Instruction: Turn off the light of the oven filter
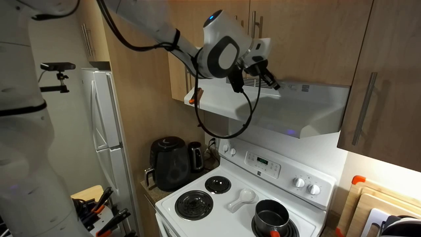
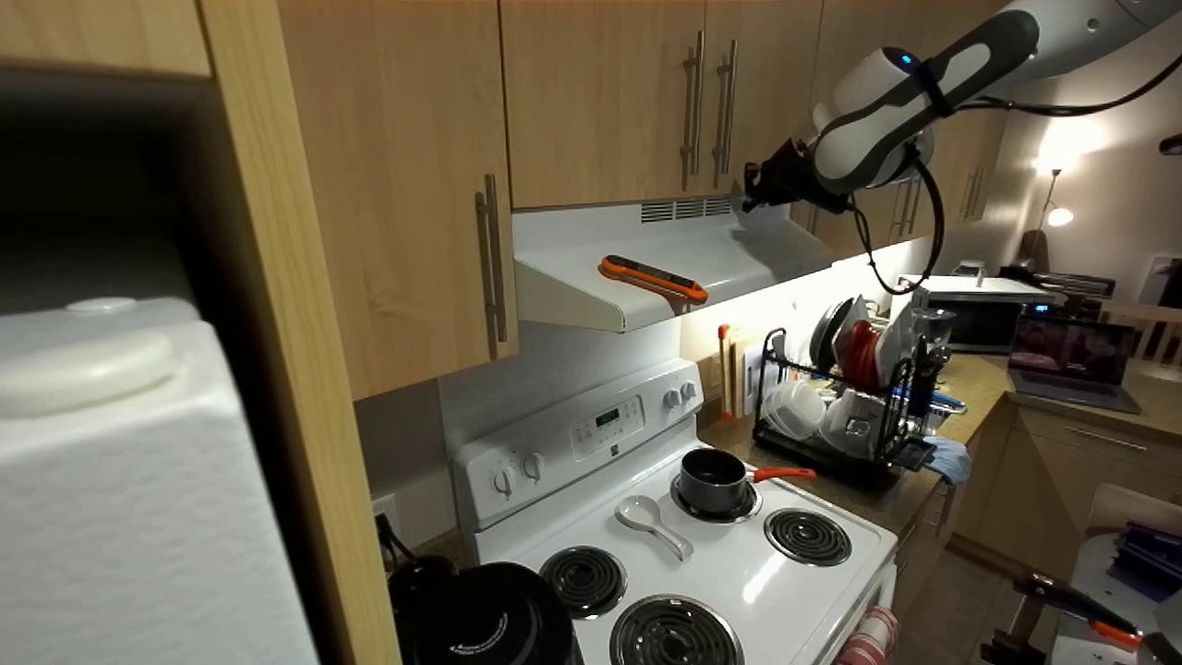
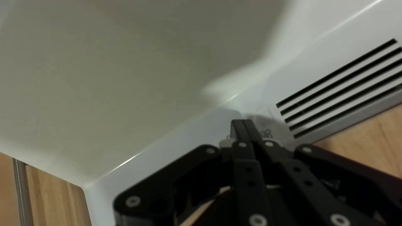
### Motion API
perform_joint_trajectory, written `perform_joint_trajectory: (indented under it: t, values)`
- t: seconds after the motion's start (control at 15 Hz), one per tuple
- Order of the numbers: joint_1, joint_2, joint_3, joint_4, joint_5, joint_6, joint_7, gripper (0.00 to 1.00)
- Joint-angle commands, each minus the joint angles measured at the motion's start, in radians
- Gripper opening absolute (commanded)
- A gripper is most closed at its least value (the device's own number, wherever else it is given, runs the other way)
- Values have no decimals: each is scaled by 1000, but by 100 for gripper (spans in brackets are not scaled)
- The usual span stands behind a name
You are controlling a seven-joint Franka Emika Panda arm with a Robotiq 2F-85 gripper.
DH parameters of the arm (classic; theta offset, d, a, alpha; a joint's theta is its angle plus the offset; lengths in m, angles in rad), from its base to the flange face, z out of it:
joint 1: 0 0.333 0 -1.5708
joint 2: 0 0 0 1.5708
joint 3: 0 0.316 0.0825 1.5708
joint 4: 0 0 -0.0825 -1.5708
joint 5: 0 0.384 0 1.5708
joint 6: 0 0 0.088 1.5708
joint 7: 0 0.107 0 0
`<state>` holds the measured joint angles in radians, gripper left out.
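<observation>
The oven filter is the wide white range hood (image 1: 315,108) above the stove; it also shows in an exterior view (image 2: 563,268) and fills much of the wrist view (image 3: 125,69). My gripper (image 1: 276,87) is at the upper front strip of the hood, beside the vent slots; it also shows in an exterior view (image 2: 750,192). In the wrist view the fingertips (image 3: 244,122) are together with nothing between them. They cover part of a clear label with dark symbols (image 3: 267,133). A pale rounded shape shows beside the fingers. I cannot tell whether the tips touch the hood.
An orange and black tool (image 2: 654,277) is on the hood's sloped end. Wooden cabinets with bar handles (image 2: 694,111) are right above the hood. Below stands the white stove (image 1: 230,177) with a pot (image 1: 271,215) and a white spoon (image 1: 246,196). A cable loop (image 1: 227,136) hangs from the arm.
</observation>
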<state>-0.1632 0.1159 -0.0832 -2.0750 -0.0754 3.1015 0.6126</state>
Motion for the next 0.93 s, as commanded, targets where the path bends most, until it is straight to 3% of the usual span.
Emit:
perform_joint_trajectory:
  t: [0.0,0.87]
  values:
    - [15,13,-17,15,-30,16,26,0]
    - [21,29,-27,39,-20,6,18,0]
